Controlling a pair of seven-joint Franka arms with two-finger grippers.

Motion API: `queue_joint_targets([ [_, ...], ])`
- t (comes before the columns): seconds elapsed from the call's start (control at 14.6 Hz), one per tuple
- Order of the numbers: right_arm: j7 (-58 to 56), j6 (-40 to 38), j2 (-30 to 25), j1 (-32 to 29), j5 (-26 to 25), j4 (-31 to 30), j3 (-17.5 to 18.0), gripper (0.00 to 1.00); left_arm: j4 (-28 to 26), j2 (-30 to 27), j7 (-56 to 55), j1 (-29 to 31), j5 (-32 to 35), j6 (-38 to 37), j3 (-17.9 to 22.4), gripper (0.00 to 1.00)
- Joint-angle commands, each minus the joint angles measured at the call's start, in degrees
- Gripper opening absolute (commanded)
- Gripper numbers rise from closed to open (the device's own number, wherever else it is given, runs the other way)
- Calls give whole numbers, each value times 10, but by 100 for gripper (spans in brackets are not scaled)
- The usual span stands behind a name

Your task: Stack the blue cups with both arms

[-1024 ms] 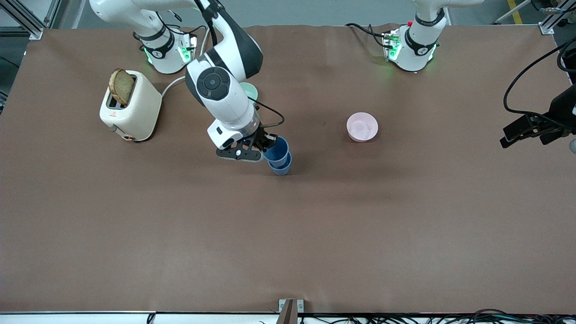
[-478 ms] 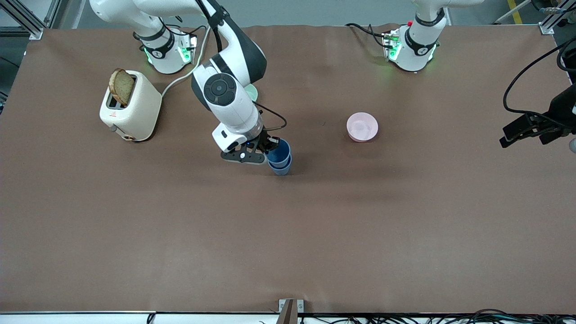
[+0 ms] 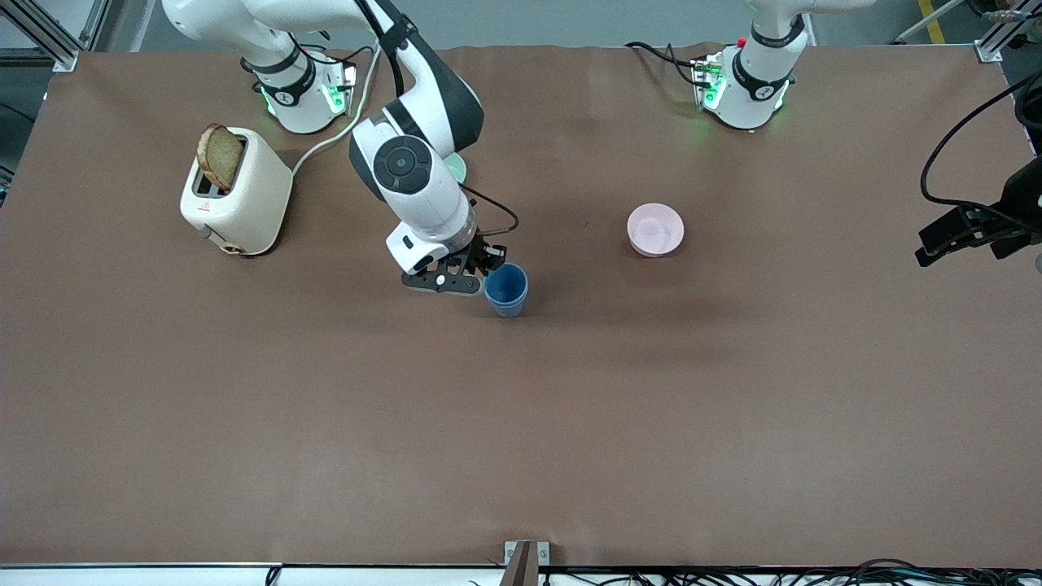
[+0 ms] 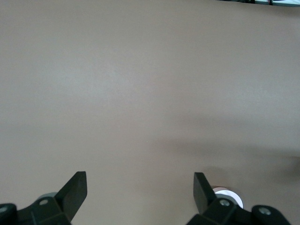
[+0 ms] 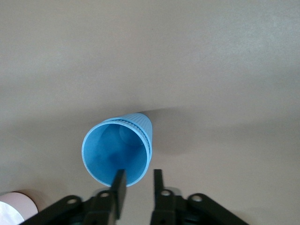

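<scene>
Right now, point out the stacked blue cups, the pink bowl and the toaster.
blue cups (image 3: 506, 286): front view, inside of the top cup's mouth.
pink bowl (image 3: 655, 229): front view, centre of its hollow.
toaster (image 3: 248, 199): front view, cream side wall.

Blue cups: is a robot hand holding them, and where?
Nothing is held. The right gripper straddles the rim of the stacked blue cups, fingers apart; the left gripper waits open.

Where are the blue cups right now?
The blue cups stand nested mid-table, at the right gripper, nearer the camera than the pink bowl.
</scene>
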Motion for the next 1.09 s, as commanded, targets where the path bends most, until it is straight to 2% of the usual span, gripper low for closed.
queue_joint_targets([
  [0.0, -3, 7, -6, 0, 7, -3, -7, 92, -5, -17, -4, 27, 4, -5, -37, 100],
  [0.14, -4, 6, -14, -10, 0, -2, -14, 100, -6, -25, 5, 22, 11, -19, -38, 100],
  [0.27, -36, -3, -46, -48, -2, -4, -16, 100, -7, -30, 8, 28, 12, -28, -41, 100],
  [0.61, -221, -124, -155, -233, -6, -6, -16, 100, -6, -30, 8, 27, -3, -25, -44, 100],
  [0.75, -266, -158, -179, -302, -39, -6, -16, 100, -6, -30, 8, 28, -36, -26, -42, 100],
  [0.89, -293, -178, -193, -350, -84, -6, -16, 100, -6, -30, 8, 28, -41, -27, -42, 100],
  [1.02, -322, -196, -204, -393, -93, -4, -16, 100, -6, -30, 8, 28, -39, -28, -42, 100],
])
